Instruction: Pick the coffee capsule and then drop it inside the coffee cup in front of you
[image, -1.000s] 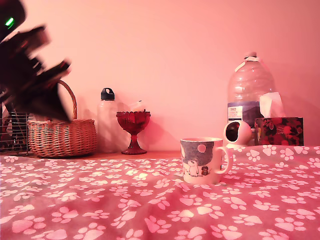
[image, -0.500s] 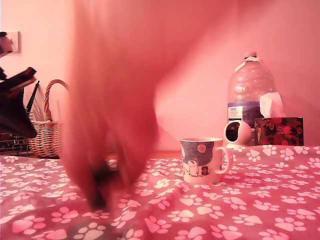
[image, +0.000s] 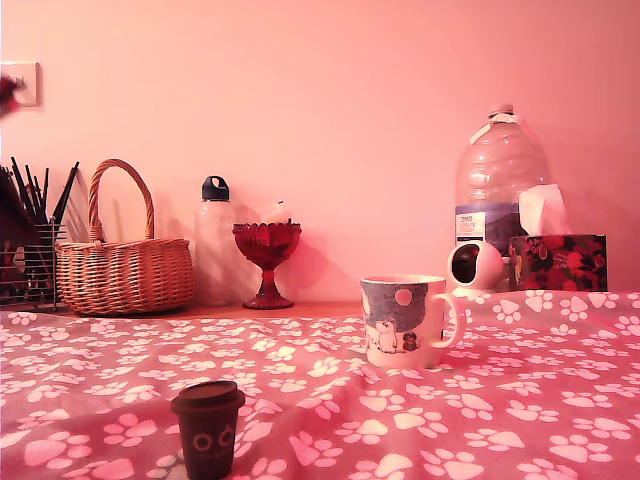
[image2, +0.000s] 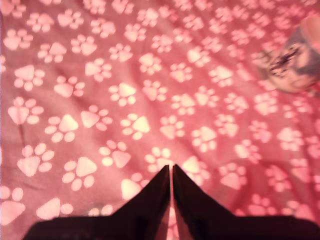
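The pincer (image2: 171, 172) is clenched with nothing between its two dark fingers, which meet over the paw-print cloth (image2: 100, 100). One coffee capsule (image: 207, 428) stands upright on the cloth at the exterior view's lower left. One coffee cup (image: 408, 321) stands well apart, to its right. Behind are one basket (image: 122, 270), one red goblet (image: 267, 258) and two bottles.

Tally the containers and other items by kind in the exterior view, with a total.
Capsule: 1
Mug: 1
Goblet: 1
Bottles: 2 (small, large)
Basket: 1
Tissue box: 1
White round device: 1
Wire holder: 1
Total: 9
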